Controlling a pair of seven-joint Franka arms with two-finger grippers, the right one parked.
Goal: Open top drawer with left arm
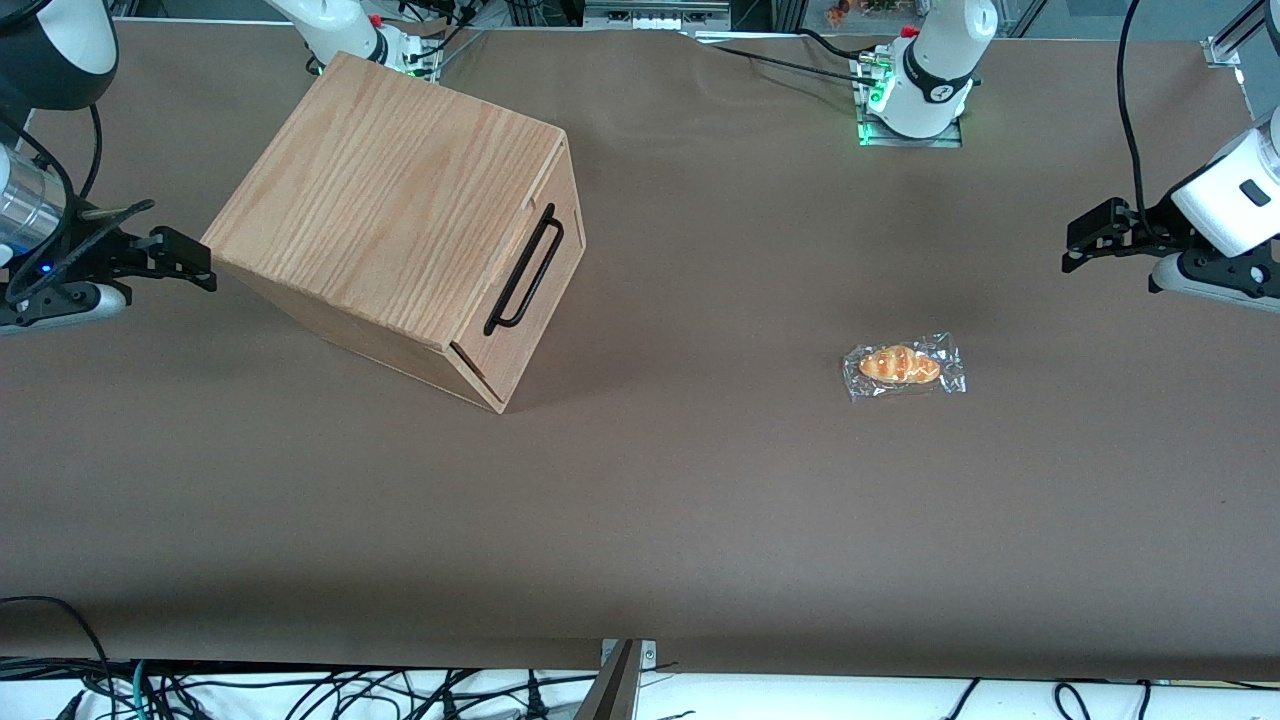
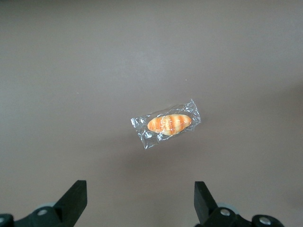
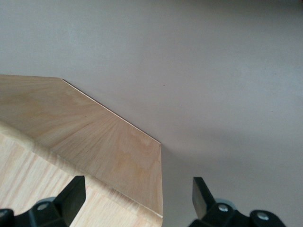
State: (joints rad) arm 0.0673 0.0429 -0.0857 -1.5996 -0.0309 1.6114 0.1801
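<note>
The left arm [image 1: 1225, 205] hangs above the table [image 1: 700, 520] at the working arm's end, and its gripper [image 1: 1085, 245] is high over the brown surface. The fingers [image 2: 73, 201] stand wide apart and hold nothing. The wooden cabinet [image 1: 400, 220] sits turned at an angle near the table edge farthest from the front camera, toward the parked arm's end. Its top drawer [image 1: 525, 300] is shut, with the black bar handle [image 1: 523, 268] on its front. A bread roll in a clear wrapper [image 1: 903, 366] lies on the table between cabinet and gripper, nearer the gripper. No writing can be read on the wrapper or the cabinet.
</note>
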